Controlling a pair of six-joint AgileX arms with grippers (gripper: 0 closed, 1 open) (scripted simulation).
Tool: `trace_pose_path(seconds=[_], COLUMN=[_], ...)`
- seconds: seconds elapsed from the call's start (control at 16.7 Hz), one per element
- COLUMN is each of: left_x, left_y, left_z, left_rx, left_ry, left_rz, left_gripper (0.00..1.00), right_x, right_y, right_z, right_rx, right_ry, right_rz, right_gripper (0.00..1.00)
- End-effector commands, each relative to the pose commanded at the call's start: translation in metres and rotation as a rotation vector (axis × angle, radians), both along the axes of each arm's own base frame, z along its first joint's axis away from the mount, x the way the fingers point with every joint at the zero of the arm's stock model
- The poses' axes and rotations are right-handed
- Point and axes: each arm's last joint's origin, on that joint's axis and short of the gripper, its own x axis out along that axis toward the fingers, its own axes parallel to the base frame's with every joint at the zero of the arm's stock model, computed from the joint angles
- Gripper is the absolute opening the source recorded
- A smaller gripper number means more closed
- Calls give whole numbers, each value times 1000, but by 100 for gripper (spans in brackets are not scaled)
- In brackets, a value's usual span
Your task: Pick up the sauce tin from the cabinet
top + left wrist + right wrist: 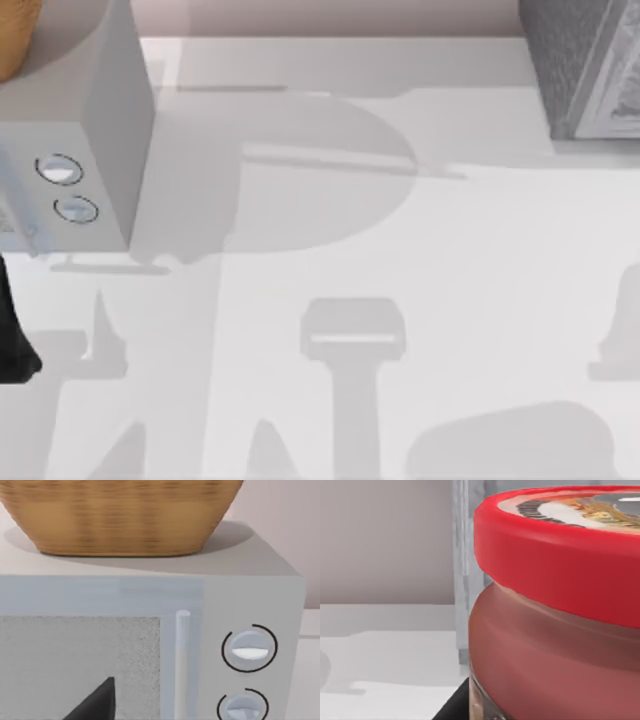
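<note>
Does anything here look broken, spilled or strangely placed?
Nothing looks spilled or damaged. One homely oddity: a wicker basket sits on top of the microwave. The red-lidded sauce tin stands upright and intact, very close to the right wrist camera.

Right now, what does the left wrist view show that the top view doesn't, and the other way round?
The left wrist view shows much more of the microwave's speckled door window, its upright handle and the woven side of the basket on top. The top view alone shows the white table crossed by shadows and a grey cabinet at the far right. Both share the microwave's two round dials.
</note>
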Motion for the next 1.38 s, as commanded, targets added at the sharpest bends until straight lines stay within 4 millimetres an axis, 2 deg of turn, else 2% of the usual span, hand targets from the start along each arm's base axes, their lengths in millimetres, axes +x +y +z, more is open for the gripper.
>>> trace_pose_path(seconds=[0.18, 0.42, 0.66, 0.84, 0.96, 1.14, 1.38], left_x=[0, 0, 0, 0, 0, 0, 0], left_y=[0, 0, 0, 0, 0, 0, 0], left_z=[0, 0, 0, 0, 0, 0, 0], left_rx=[0, 0, 0, 0, 0, 0, 0], left_ry=[0, 0, 0, 0, 0, 0, 0], left_rz=[0, 0, 0, 0, 0, 0, 0], left_gripper=[100, 100, 100, 100, 100, 100, 100], right_x=[1, 8, 31, 57, 75, 95, 104], right_y=[1, 9, 28, 52, 74, 112, 161], right_z=[1, 19, 37, 39, 33, 12, -28], right_rx=[2, 3, 6, 7, 5, 2, -3], right_ry=[3, -39, -61, -50, -35, -13, 7], right_rz=[8, 74, 185, 286, 359, 472, 612], right_gripper=[0, 0, 0, 0, 0, 0, 0])
